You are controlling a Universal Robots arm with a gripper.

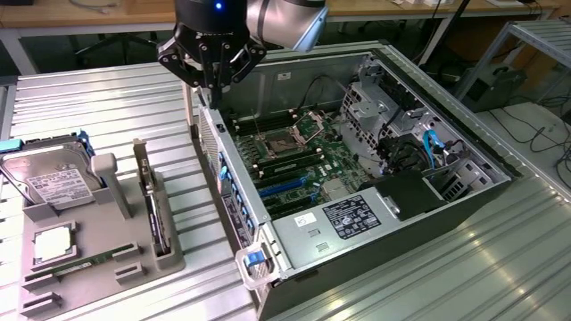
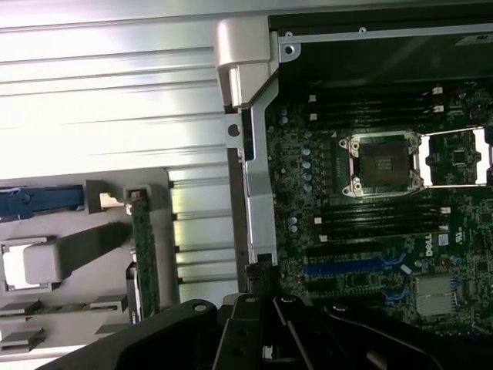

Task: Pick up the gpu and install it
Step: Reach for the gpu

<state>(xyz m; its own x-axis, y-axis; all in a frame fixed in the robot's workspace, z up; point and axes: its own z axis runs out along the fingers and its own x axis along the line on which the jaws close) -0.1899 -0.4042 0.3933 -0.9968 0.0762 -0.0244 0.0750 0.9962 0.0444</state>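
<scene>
Claw: the claw (image 1: 214, 99) is closed with its fingers pressed together, and nothing is gripped. It is hung over the rim of the computer case (image 1: 464, 221), on the side facing the tray, and is seen dark in the wrist view (image 2: 260, 281).
Gpu: the gpu (image 1: 154, 212) is stood on edge in a slot of the grey tray (image 1: 98, 274), at the exterior view's left of the case and apart from the claw. It is seen edge-on in the wrist view (image 2: 144, 254).
Tray: it is laid on the ribbed metal bench (image 1: 107, 100). A hard drive (image 1: 53, 177) and a memory stick (image 1: 85, 263) are held in it as well.
Case: it is laid open on the bench, and the motherboard (image 1: 303, 157) is exposed.
</scene>
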